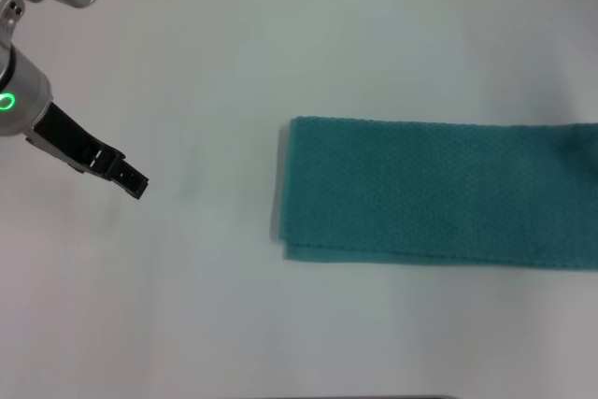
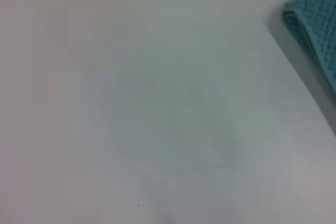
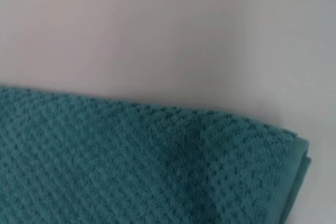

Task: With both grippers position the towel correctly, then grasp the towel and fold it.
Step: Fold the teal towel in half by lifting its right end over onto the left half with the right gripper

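- Towel (image 1: 439, 193) lies flat on the table (image 1: 187, 306), already doubled lengthwise into a long strip; layered edges show along its near side. It sits well apart from the left gripper (image 1: 136, 184), off toward the robot's right, and runs out of the head view on that side.
- Left gripper: hovers over bare table, forearm angled down and inward so the tips point toward the strip's short end. Fingers are spread wide, nothing between them.
- Left wrist view: mostly bare table; only a corner of the towel (image 2: 315, 19) shows at the frame edge, so the gripper is not yet over cloth.
- Right gripper: not visible in any view; its state cannot be told. The right wrist camera looks closely onto the towel (image 3: 131, 166) near a folded corner, so that arm is judged to be at the far-right end.
- Step in hand (judgement): move the towel's right end with the right gripper.
- To do it well: keep the left fingers spread while reaching the cloth, come in low at the short end, and pinch every layer at the corner, not just the top one.
- Match the right arm's grip at the opposite end so the strip lifts evenly.
- Risk: a single-layer pinch would peel the fold open.
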